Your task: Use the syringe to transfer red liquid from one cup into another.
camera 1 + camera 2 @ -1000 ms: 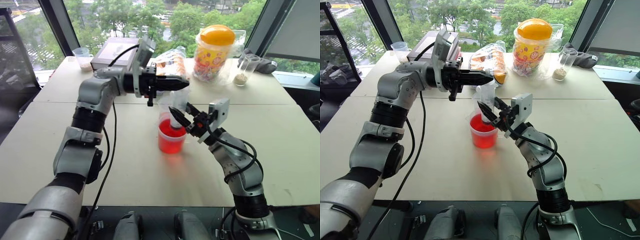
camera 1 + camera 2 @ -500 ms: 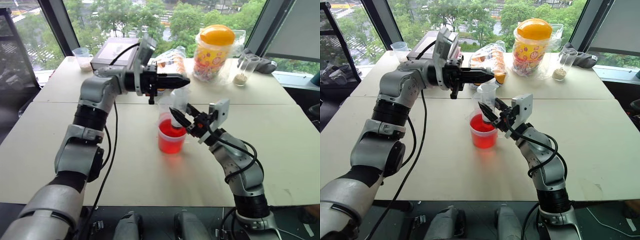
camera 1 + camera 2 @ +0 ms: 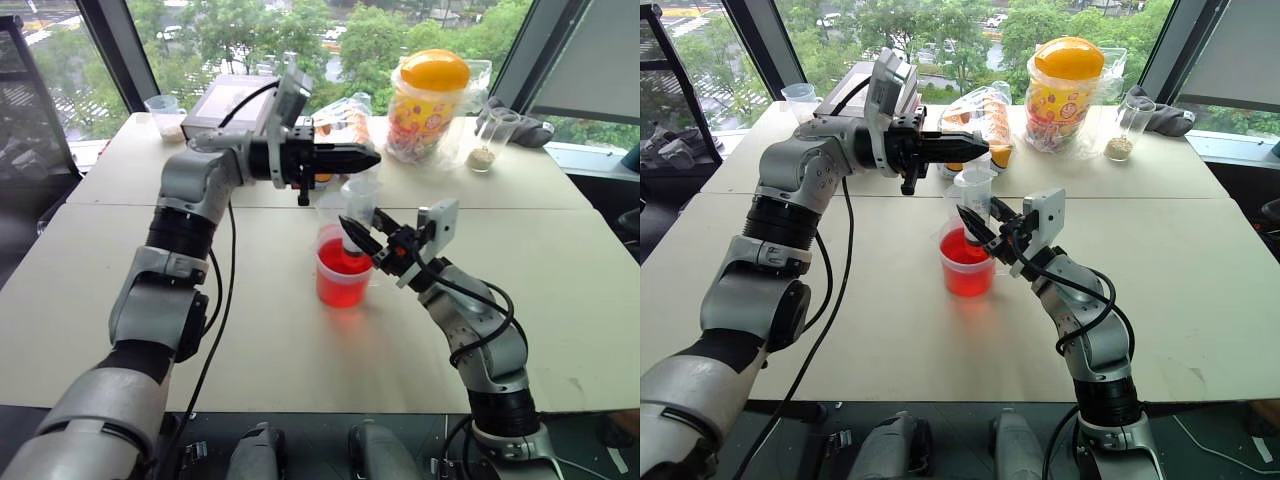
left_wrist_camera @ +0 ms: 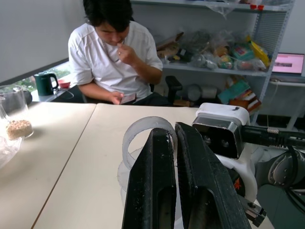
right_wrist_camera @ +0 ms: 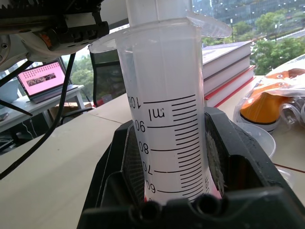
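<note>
Indoors | beige table [image 3: 250, 330] by windows | left gripper [image 3: 368, 157] pressed together | right gripper [image 3: 347, 228] pinching syringe [image 5: 164, 119]

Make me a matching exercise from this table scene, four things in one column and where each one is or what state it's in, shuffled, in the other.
Things:
1. syringe
2. wider cup
3. yellow-lidded jar
4. left gripper

Places or states:
A. at the table's far side, by the window
B. upright in the right gripper, over the cup
C. shut on the plunger, near its top
D. mid-table, holding red liquid

Pairs: 1-B, 2-D, 3-A, 4-C
</note>
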Tool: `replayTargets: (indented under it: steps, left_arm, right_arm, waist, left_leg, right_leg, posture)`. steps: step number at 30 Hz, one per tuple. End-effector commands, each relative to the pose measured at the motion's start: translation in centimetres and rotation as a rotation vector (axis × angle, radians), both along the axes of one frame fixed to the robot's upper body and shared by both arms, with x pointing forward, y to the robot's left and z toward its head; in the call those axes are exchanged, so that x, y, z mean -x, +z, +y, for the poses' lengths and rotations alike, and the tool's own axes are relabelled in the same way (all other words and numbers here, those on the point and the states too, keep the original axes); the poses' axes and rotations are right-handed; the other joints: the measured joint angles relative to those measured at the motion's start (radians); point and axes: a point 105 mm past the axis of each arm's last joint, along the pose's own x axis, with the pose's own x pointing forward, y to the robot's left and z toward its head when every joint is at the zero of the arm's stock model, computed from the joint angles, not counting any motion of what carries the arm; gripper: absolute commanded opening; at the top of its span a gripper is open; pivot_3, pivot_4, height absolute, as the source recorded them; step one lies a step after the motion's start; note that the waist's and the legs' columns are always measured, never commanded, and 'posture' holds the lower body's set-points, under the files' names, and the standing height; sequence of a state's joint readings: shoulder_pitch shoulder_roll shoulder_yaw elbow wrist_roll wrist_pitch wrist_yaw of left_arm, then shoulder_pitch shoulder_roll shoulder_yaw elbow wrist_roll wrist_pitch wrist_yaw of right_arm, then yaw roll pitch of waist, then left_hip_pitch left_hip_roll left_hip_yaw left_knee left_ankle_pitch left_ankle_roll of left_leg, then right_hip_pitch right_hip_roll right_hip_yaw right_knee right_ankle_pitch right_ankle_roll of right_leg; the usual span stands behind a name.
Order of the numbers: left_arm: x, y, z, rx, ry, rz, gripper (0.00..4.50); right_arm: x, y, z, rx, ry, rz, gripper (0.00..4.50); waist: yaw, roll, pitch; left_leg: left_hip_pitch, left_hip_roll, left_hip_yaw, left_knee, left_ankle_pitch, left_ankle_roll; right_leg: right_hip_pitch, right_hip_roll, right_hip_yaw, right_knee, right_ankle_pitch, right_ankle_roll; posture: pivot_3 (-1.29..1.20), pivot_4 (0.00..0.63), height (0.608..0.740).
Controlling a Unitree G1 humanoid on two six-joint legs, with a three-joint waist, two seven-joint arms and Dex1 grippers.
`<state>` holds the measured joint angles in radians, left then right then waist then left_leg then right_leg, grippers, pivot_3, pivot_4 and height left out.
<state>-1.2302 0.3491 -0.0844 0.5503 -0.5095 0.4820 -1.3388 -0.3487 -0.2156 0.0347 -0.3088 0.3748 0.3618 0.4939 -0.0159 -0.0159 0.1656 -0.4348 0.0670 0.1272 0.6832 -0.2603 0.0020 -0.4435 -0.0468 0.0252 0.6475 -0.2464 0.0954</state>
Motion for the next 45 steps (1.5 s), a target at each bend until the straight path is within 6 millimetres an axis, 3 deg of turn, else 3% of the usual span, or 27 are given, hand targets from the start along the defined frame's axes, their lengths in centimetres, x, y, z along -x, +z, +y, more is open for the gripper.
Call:
replayTargets:
  steps: [1,9,12,19,32,36,39,41,45]
  left_arm:
    - [0.3,4.5,0.9,0.1,0.049,-0.146,0.02]
    - [0.5,4.2,0.6,0.094,0.027,-0.128,0.02]
    - [0.9,3.7,0.6,0.08,0.0,-0.107,0.97]
    - [0.9,1.9,1.3,0.017,0.017,-0.094,4.41]
    - [0.5,2.1,5.7,0.026,0.171,-0.076,4.47]
    - [0.0,1.7,7.2,0.026,0.247,-0.068,4.47]
    - [-0.2,1.5,7.7,0.028,0.282,-0.072,4.47]
    - [-0.3,1.5,7.8,0.03,0.299,-0.082,4.47]
    - [-0.1,1.8,7.9,0.046,0.309,-0.092,4.47]
  right_arm:
    - [1.0,-0.3,1.5,0.027,0.085,-0.006,1.4]
    - [0.9,0.6,1.3,0.029,0.085,-0.029,1.4]
    - [0.9,1.0,1.3,0.024,0.086,-0.04,1.4]
    - [1.0,3.0,0.7,0.0,0.081,-0.074,1.4]
    - [1.6,5.5,0.3,-0.077,0.1,-0.076,1.4]
    - [1.0,8.4,-0.1,-0.125,0.106,-0.102,1.4]
    - [-0.4,10.4,-0.3,-0.118,0.113,-0.132,1.4]
    - [-2.3,11.8,-0.3,-0.124,0.109,-0.153,1.4]
    - [-6.2,12.5,0.0,-0.12,0.088,-0.179,1.4]
  waist:
    - [0.0,0.0,0.0]
    - [0.0,0.0,0.0]
    - [-0.001,0.0,0.0]
    - [0.0,0.0,0.0]
    - [-0.001,0.0,0.0]
    - [-0.002,0.0,0.0]
    - [-0.001,0.0,0.0]
    - [-0.002,0.0,0.0]
    - [-0.003,0.0,0.0]
  left_leg:
    - [0.0,0.0,0.0,0.0,0.0,0.0]
    - [0.0,0.0,0.0,0.0,0.0,0.0]
    - [0.0,0.0,0.0,0.0,0.0,0.0]
    - [0.0,0.0,0.0,0.0,0.0,0.0]
    - [0.0,0.0,0.0,0.0,0.0,0.0]
    - [0.0,0.0,0.0,0.0,0.0,0.0]
    - [0.0,0.0,0.0,0.0,0.0,0.0]
    - [0.0,0.0,0.0,0.0,0.0,0.0]
    - [0.0,0.0,0.001,0.0,0.0,0.0]
  right_leg:
    - [0.0,0.0,0.0,0.0,0.0,0.0]
    - [0.0,0.0,0.0,0.0,0.0,0.0]
    - [0.0,0.0,0.0,0.0,0.0,0.0]
    - [0.0,0.0,0.0,0.0,0.0,0.0]
    - [0.0,0.0,0.0,0.001,0.0,0.0]
    - [0.0,0.0,0.0,0.001,0.0,0.0]
    - [0.0,0.0,0.0,0.002,0.0,0.0]
    - [0.0,0.0,0.0,0.001,0.0,0.0]
    - [0.0,0.0,0.0,0.002,0.0,0.0]
  posture:
    - [0.0,0.15,0.74]
    - [0.0,0.15,0.74]
    - [0.0,0.15,0.74]
    - [0.0,0.15,0.74]
    - [0.0,0.15,0.74]
    - [0.0,0.15,0.74]
    - [0.0,0.15,0.74]
    - [0.0,0.15,0.74]
    - [0.0,0.15,0.74]
